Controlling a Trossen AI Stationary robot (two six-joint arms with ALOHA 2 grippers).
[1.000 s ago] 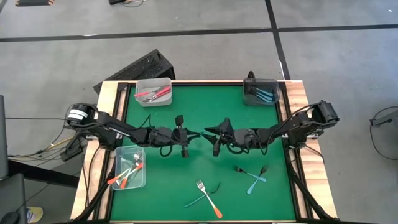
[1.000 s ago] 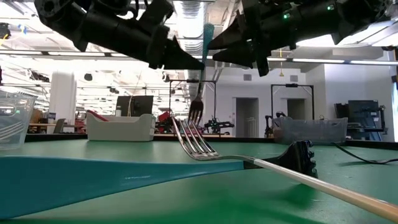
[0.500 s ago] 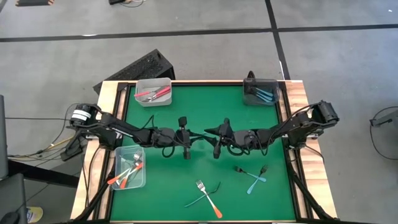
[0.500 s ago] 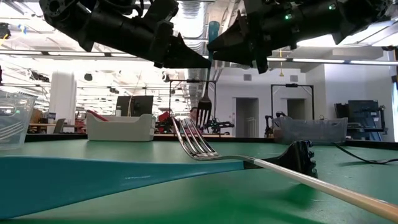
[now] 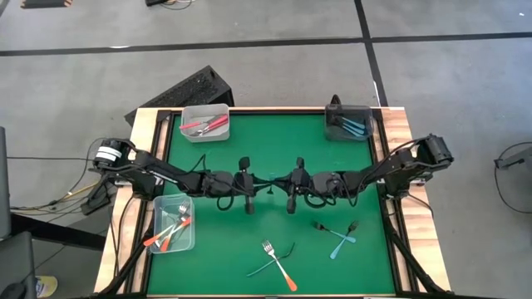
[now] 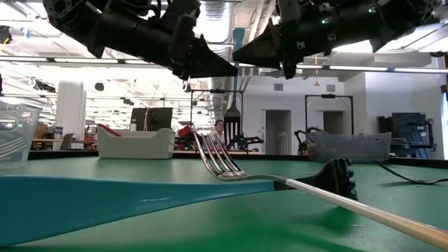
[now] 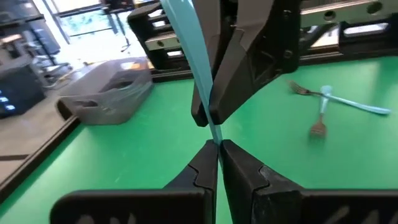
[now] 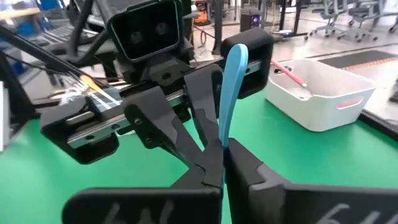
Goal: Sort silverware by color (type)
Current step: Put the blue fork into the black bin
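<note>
**A:** Teal plastic, thin and slippery. That's the handle both arms have hold of above the middle of the table [image 5: 274, 133]. Going from the left side: the left gripper [image 7: 217, 163] has its fingers pressed together on the blue-handled fork [image 7: 198, 68], and the right gripper [image 8: 219, 158] has just clamped onto the same handle from the opposite side. It looks like a handover.

**B:** So how should it go from here?

**A:** I'd say the left should let go only once the right's hold is firm, and it should open straight, without twisting, since the handle is narrow and could pivot between the pads. Then the right can carry it to the dark grey bin [image 5: 347, 124] at the far right corner, where other teal handles already lie.

**B:** And the fork itself?

**A:** It hangs upright, dark head [image 6: 232, 117] pointing down and well above the cloth, the flat teal handle rising between the two pincers.

**B:** The rest of the silverware?

**A:** Orange-handled pieces sit in the clear bin [image 5: 174, 224] at the near left, red ones in the pale bin [image 5: 205, 124] at the far left. Loose on the cloth: an orange fork crossed with a teal one [image 5: 278, 262] near the front, and a crossed teal pair [image 5: 339, 236] to its right.
</note>
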